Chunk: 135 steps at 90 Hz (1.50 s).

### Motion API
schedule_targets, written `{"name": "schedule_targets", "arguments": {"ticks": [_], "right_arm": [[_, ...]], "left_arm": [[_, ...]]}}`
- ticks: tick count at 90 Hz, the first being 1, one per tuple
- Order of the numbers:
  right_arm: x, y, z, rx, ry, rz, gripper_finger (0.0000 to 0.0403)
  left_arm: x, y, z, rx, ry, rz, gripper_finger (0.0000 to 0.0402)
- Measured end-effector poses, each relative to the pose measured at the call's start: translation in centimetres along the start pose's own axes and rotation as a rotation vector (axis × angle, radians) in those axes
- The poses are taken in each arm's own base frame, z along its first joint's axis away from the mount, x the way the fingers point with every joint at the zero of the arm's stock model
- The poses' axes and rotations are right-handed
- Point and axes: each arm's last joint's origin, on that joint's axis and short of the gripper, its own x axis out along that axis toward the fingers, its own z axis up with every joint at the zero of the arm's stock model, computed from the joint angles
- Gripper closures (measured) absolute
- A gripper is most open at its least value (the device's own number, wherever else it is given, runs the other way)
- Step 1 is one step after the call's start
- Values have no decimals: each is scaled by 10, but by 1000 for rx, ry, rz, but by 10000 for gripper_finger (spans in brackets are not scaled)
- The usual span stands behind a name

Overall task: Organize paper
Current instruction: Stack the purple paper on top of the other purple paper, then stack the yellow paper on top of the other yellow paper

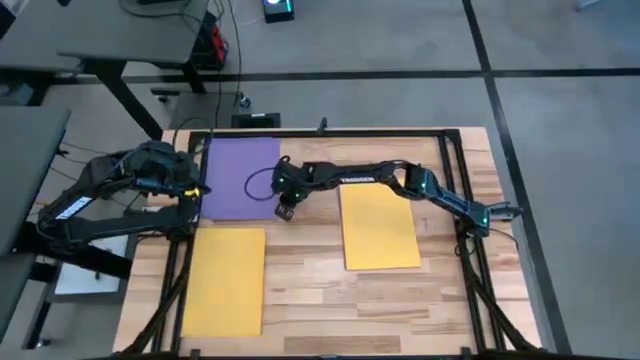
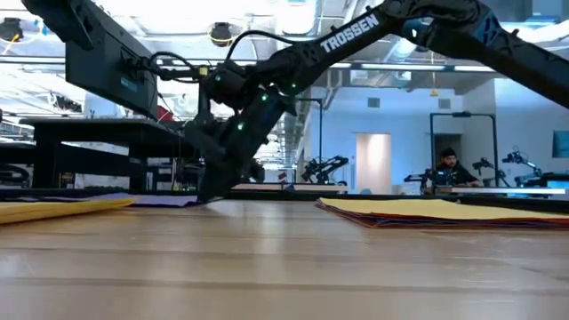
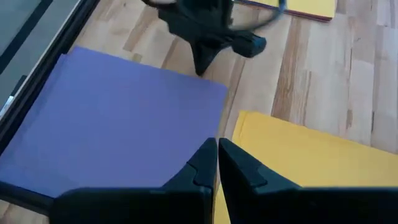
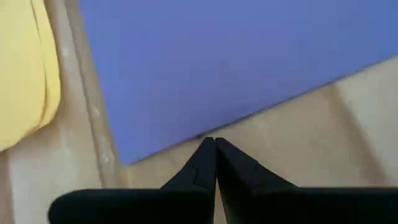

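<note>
Purple sheet (image 4: 236, 62), far edges cut off, beyond closed right gripper (image 4: 215, 144).

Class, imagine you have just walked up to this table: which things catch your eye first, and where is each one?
The purple sheet lies at the table's far left, and the right gripper, reaching across with fingers shut, sits at its near right corner. A yellow sheet lies just in front of the purple one, and a yellow-topped stack lies to the right. The left gripper, shut, waits at the purple sheet's left edge.
</note>
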Motion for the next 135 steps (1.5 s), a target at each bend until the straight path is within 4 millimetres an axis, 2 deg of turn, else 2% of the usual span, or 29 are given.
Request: {"name": "schedule_targets", "arguments": {"ticks": [10,28,45,73,94,108,117,124,128,135], "right_arm": [[6,1,-2,-9,-44,14,403],[28,5,-6,-26,-118,42,403],[24,-3,-3,-14,-115,37,403],[20,-28,7,-37,-155,9,403],[21,-23,6,-173,-162,-12,403],[20,-27,7,-234,-170,-14,403],[11,-26,11,-193,-155,-16,403],[-6,-24,16,-140,-137,-21,403],[-22,-20,23,-115,-144,-18,403],[-62,-7,37,-88,-161,-6,403]], "left_arm": [[0,0,0,0,-1,0,402],[0,0,0,-24,1,0,402],[0,0,-1,-45,9,-1,402],[1,0,-1,-41,8,-1,402],[1,0,-1,-41,7,-1,402],[1,0,0,-16,5,-1,402],[1,0,0,-16,4,-1,402],[1,0,0,-17,4,-1,402],[1,0,0,-17,3,-1,402],[1,0,1,-26,-8,1,402]]}}
